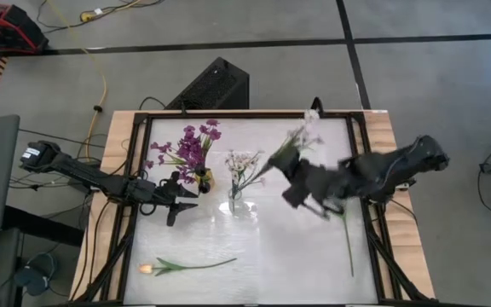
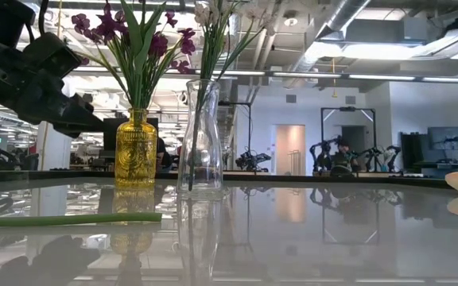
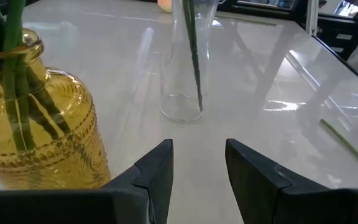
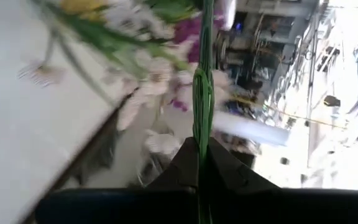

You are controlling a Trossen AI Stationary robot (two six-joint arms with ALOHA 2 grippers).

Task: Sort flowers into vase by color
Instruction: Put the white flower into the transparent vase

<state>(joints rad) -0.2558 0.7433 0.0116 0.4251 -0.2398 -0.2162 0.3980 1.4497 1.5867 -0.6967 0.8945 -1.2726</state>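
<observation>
Purple flowers [image 1: 190, 147] fill the yellow vase [image 1: 204, 179] – right pincer [image 1: 301, 170] grips a white sprig [image 1: 305, 132], left pincer [image 1: 184, 198] waits open, tulip [image 1: 181, 266] remains on the desk [image 1: 288, 256].

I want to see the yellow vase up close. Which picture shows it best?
The left wrist view: the yellow vase is large at its left edge, stems inside. The low view shows it whole but farther; the high view barely; the right wrist view, not.
</observation>
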